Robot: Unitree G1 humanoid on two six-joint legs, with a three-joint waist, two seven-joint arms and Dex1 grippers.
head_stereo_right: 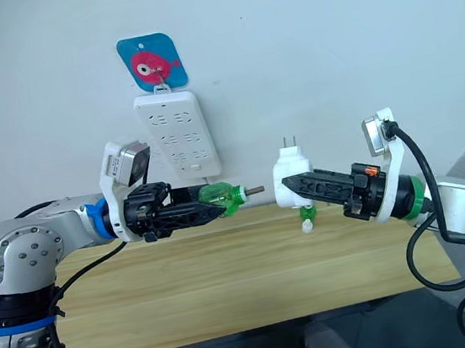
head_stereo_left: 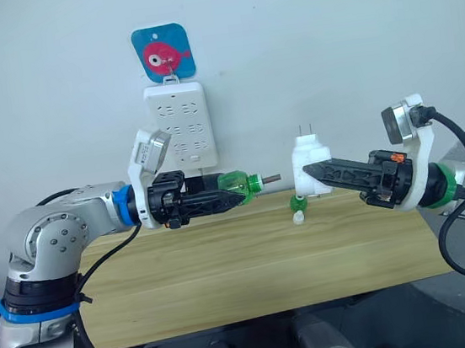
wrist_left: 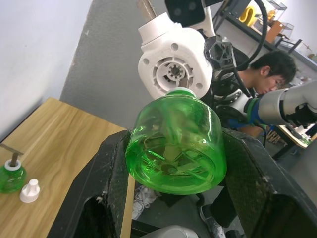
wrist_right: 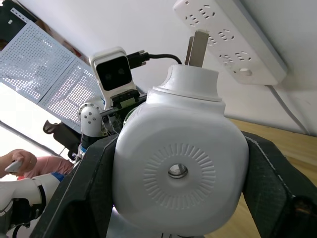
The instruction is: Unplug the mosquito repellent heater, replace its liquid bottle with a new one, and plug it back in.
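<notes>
Our left tool (head_stereo_left: 236, 192) grips one green bottle (head_stereo_left: 240, 186), its wick aimed at the heater (head_stereo_left: 309, 163) clamped in our right tool (head_stereo_left: 310, 173), both above the table (head_stereo_left: 227, 268). Align the axes, then twist in. Farther back: a second bottle (wrist_left: 11, 177), one cap (wrist_left: 30, 190), one power strip (head_stereo_left: 178, 123).

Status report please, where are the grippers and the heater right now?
Left gripper shut on green bottle, wick toward heater. Right gripper holds it unplugged, above table. Gap between them unobstructed.
</notes>
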